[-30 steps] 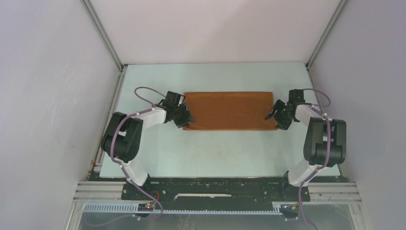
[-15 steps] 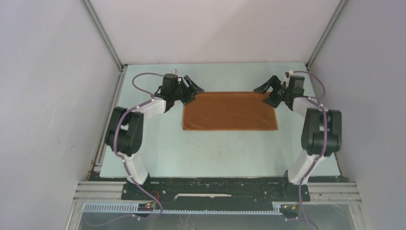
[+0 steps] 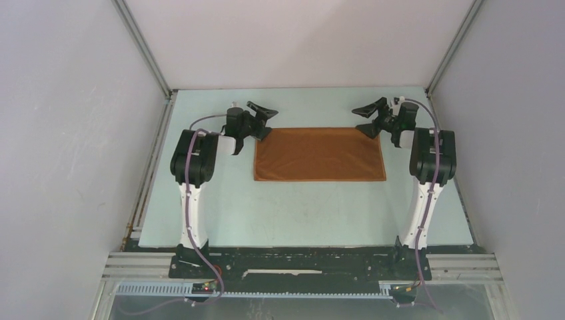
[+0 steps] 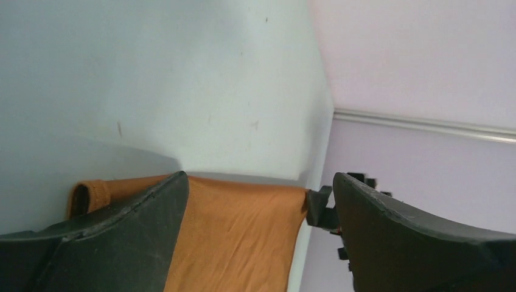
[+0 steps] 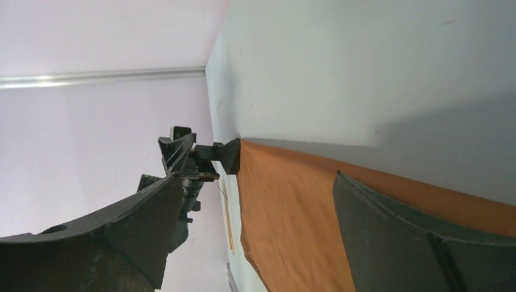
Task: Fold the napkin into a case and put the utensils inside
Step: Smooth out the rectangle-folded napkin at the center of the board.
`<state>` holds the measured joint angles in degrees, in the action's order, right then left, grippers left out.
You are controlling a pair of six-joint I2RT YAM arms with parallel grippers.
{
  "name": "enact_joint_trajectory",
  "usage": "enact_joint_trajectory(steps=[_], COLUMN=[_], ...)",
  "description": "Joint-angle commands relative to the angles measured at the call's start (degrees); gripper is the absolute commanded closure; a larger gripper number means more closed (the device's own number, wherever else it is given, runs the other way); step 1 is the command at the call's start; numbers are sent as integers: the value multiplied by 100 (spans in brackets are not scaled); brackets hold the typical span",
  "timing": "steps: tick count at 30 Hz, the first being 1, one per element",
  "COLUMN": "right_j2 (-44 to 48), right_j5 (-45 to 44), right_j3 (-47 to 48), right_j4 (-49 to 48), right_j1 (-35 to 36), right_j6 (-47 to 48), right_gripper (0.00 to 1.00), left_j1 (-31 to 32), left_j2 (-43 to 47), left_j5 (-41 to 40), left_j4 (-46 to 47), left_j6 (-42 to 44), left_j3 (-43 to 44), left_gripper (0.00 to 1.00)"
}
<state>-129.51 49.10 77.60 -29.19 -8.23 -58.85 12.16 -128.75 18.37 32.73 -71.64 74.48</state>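
1. Napkin [image 3: 320, 154]: rust-orange oblong lying flat on the far half of the table [image 3: 300, 213], long edges parallel to the back wall [image 3: 300, 47]. The near edge is straight, and the near corners are square.
2. Left tool [image 3: 265, 121]: at the napkin's far left corner, jaws apart, nothing between them. In the left wrist view one finger overlaps the cloth's rolled hem; I cannot tell whether they touch.
3. Right tool [image 3: 368, 120]: at the far right corner, jaws apart and holding nothing.
4. Room to move: a narrow strip of table lies behind the napkin and a broad one between its near edge and the arm bases. Each arm stands between the cloth and a side wall.
5. Surface: pale blue-green, with faint scuffs toward the middle.
6. Surroundings: plain lilac walls on three sides, with metal rails in the corners.
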Motion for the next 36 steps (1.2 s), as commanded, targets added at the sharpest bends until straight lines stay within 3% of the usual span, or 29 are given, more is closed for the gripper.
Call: enact_joint_trajectory(steps=[1, 9, 16, 22, 26, 30, 33, 36], right_j2=[-123, -108, -39, -46, 12, 459, 1049, 1536], right_j5=[125, -374, -832, -1104, -1126, -1689, -2417, -2278], right_j3=[72, 23, -20, 264, 639, 1382, 1465, 1198], right_j4=[-370, 1003, 1768, 2706, 3529, 5172, 5743, 5862], right_j1=[-279, -607, -744, -1150, -1390, -1274, -1093, -1017], right_j6=[-269, -37, -37, 520, 1145, 2508, 3180, 3291], right_gripper=[0, 0, 0, 1, 1, 0, 0, 0], left_j1=[-241, -377, -449, -557, -539, -495, -414, -260], left_j2=[-210, -237, -318, -217, -316, 219, 787, 1215], left_j5=[-73, -329, -203, -239, 76, 55, -202, -126], left_j4=[162, -887, -1127, -1524, -2386, -3623, -4208, -4440], left_j6=[-319, -59, 33, 325, 1471, 2537, 2906, 2885], left_j3=[117, 389, 533, 640, 1587, 2333, 2461, 2289], left_gripper=[0, 0, 0, 0, 0, 0, 0, 0])
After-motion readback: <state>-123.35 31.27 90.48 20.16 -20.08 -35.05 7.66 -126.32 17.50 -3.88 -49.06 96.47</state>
